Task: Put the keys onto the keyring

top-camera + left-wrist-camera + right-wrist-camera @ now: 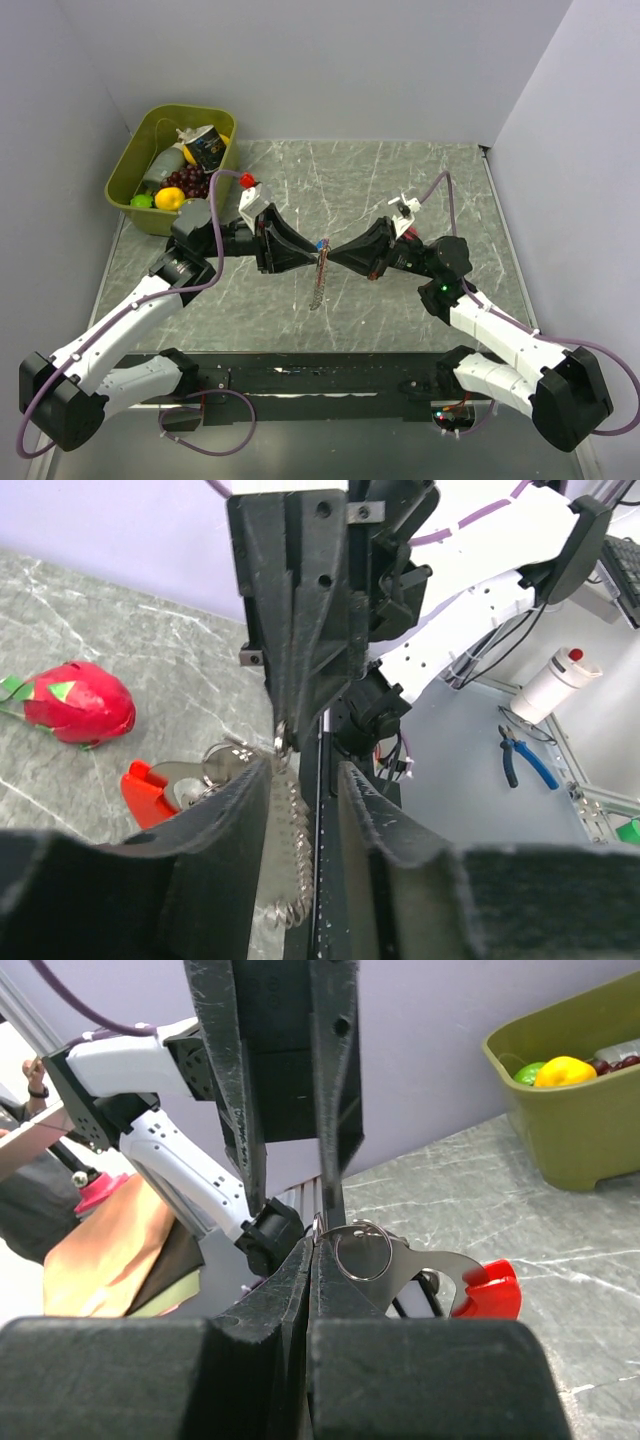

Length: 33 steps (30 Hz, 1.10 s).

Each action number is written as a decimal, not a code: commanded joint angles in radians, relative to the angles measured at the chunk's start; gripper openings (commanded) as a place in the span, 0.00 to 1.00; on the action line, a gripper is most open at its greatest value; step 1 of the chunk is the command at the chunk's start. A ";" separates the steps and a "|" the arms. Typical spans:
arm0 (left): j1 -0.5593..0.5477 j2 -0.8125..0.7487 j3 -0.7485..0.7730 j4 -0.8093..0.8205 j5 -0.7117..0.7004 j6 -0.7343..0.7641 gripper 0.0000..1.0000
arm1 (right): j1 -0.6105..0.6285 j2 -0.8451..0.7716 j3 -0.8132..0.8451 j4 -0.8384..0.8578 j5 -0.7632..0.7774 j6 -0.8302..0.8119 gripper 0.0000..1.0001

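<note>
My two grippers meet tip to tip above the middle of the table. The keyring [455,1275] is a flat silvery clip with a red end and a wire ring [362,1250]. My right gripper [318,1235] is shut on a thin ring of it. Its red end [148,792] also shows in the left wrist view. A silvery chain [318,285] hangs from the meeting point. The chain [288,830] lies between the fingers of my left gripper [305,765], against the left one, with a gap to the other. A tiny blue speck [325,241] sits there; I cannot tell whether it is one of the keys.
An olive bin [125,170] of toy food stands at the back left, its wall [580,1135] also in the right wrist view. A red toy fruit [75,702] with green tips lies on the marble table [360,180]. A black rail [320,378] runs along the near edge.
</note>
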 commanded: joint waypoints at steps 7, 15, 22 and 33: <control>-0.019 0.020 0.033 0.009 0.005 0.029 0.38 | 0.003 0.014 0.031 0.075 0.016 0.018 0.00; -0.048 0.049 0.062 -0.049 -0.028 0.064 0.34 | 0.006 0.020 0.032 0.083 0.007 0.026 0.00; -0.053 0.051 0.070 -0.094 -0.088 0.098 0.34 | 0.005 0.017 0.032 0.095 -0.004 0.031 0.00; -0.052 -0.005 0.051 -0.102 -0.180 0.118 0.38 | 0.006 0.000 0.023 0.091 -0.015 0.018 0.00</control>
